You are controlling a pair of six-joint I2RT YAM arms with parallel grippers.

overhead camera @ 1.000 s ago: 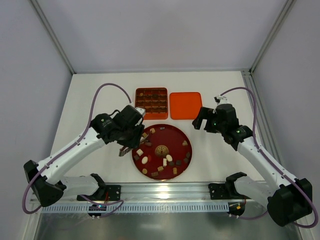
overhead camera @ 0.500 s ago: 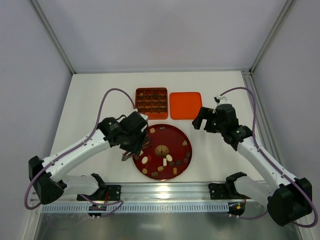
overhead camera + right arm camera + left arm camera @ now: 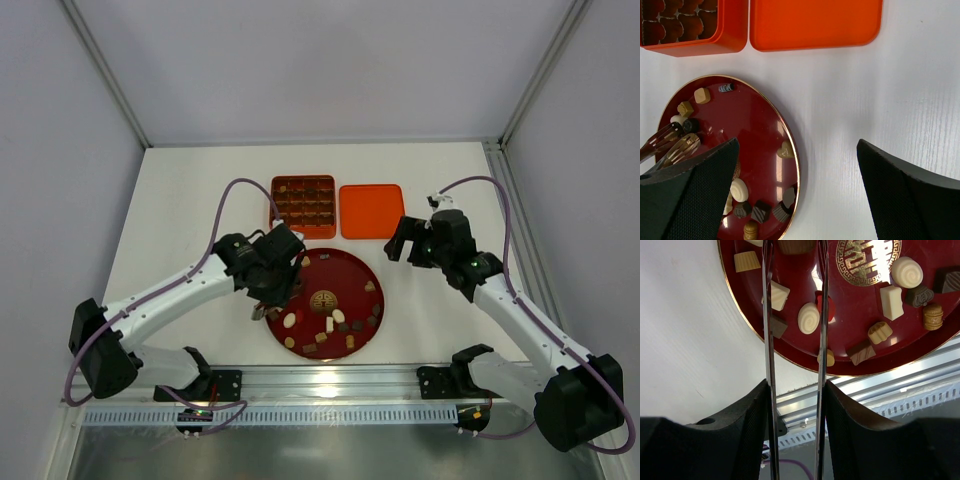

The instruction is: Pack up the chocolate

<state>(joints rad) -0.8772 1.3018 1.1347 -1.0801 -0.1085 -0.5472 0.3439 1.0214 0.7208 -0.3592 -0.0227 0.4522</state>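
Observation:
Several chocolate pieces [image 3: 327, 325], dark, tan and cream-white, lie loose on a round red plate [image 3: 345, 275]. My left gripper [image 3: 272, 292] is shut on metal tongs [image 3: 769, 340] and hangs over the plate's left part. The tongs' arms stand apart, over a white swirl piece [image 3: 808, 318] on the plate [image 3: 850, 315]. In the right wrist view the tong tips [image 3: 672, 142] lie beside a dark piece [image 3: 690, 125]. My right gripper [image 3: 400, 240] is open and empty, right of the plate; its view [image 3: 797, 145] shows a heart piece [image 3: 786, 150].
An orange box [image 3: 303, 200] with a grid of mostly empty cells stands behind the plate, and its wall shows in the right wrist view [image 3: 730, 40]. Its orange lid [image 3: 371, 210] lies flat to the right. A metal rail [image 3: 330, 380] runs along the near edge.
My left arm has moved down with the tongs, over the plate's left part. The right arm has not moved.

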